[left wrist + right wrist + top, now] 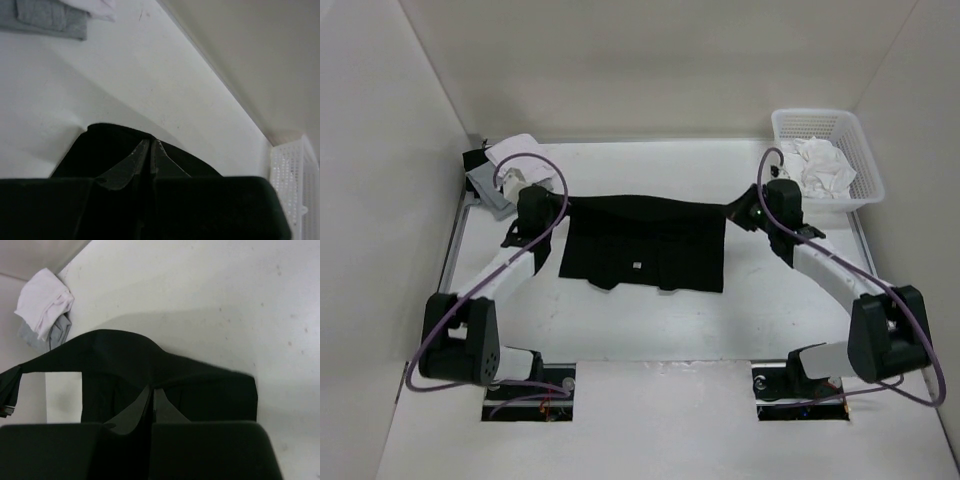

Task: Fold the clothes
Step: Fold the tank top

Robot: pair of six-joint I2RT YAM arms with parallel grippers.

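The black short-sleeved T-shirt of soft fabric (645, 240) is held stretched between the left gripper (150, 143) and the right gripper (151, 390), each closed tight on its far edge. A grey and white garment stack (495, 185) is seen just beyond the left gripper, a white plastic basket (810, 122) beyond the right.

The T-shirt (645, 245) lies at the middle of the surface (650, 320) — left gripper (566, 204) at its far-left corner, right gripper (733, 212) at its far-right. A garment stack (500, 178) sits in the surface's far-left corner; a basket (866, 152) at far right holds a cloth bundle (823, 165).
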